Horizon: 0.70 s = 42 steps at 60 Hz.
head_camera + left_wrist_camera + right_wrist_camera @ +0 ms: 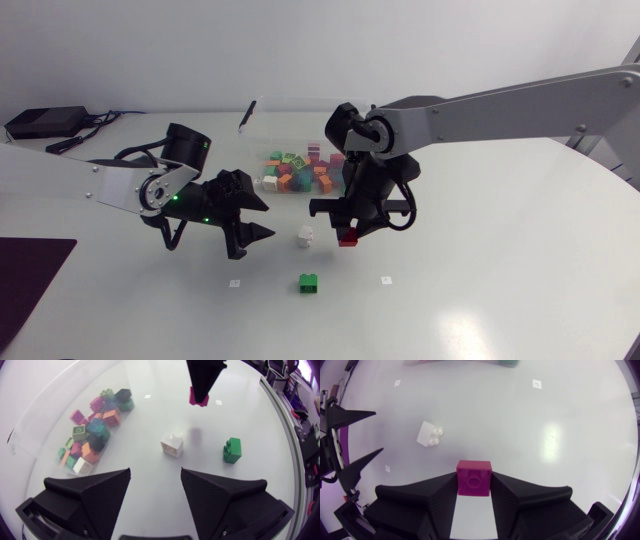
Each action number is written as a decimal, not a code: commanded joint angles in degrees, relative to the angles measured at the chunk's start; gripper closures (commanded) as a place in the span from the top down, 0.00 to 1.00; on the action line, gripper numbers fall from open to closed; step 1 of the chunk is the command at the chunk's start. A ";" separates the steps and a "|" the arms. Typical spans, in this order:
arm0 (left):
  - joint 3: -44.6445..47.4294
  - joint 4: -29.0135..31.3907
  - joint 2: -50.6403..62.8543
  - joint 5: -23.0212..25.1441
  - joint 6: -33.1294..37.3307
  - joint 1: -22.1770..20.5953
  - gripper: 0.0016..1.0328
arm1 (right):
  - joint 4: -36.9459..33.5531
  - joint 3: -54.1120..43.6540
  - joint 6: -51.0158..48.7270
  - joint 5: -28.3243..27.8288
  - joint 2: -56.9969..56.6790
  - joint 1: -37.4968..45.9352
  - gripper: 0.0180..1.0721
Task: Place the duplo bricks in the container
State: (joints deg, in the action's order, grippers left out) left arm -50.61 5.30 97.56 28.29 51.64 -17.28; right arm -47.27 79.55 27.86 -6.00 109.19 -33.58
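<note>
A clear container point(272, 128) at the table's back holds several coloured bricks point(298, 172); it is also in the left wrist view point(47, 417). My right gripper point(348, 236) is shut on a magenta brick point(474, 477) just above the table in front of the container, seen from my other wrist too point(198, 399). A white brick point(306, 235) lies just left of it point(430, 435) point(171, 445). A green brick point(310, 284) sits nearer the front point(232, 450). My left gripper point(252, 225) is open and empty point(155, 482), pointing at the white brick from the left.
A black box point(45, 122) with cables sits at the back left. A dark mat point(25, 285) lies at the left edge. Two small white markers point(234, 283) point(386, 279) flank the green brick.
</note>
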 commanded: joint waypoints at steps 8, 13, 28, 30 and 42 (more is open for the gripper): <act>-5.82 5.51 4.66 0.45 7.34 -4.34 0.81 | 1.21 -2.47 -0.87 0.90 -5.30 1.59 0.23; -7.31 6.48 6.33 -0.08 8.66 -5.31 0.82 | 1.21 -2.12 -1.31 1.25 -7.06 2.03 0.23; -14.17 11.75 12.66 -1.75 14.37 -6.98 0.83 | 0.51 -0.01 -3.07 1.61 -12.51 2.65 0.23; -15.04 12.45 13.27 -1.75 14.81 -7.07 0.83 | 0.51 0.34 -3.42 1.61 -12.86 2.65 0.23; -19.70 15.71 17.49 -1.93 16.39 -8.56 0.83 | 0.33 2.72 -4.13 1.08 -14.53 3.17 0.23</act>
State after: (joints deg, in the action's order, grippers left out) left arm -68.01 19.77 112.31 26.52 65.71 -24.82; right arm -46.39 80.42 24.84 -4.73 95.92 -31.03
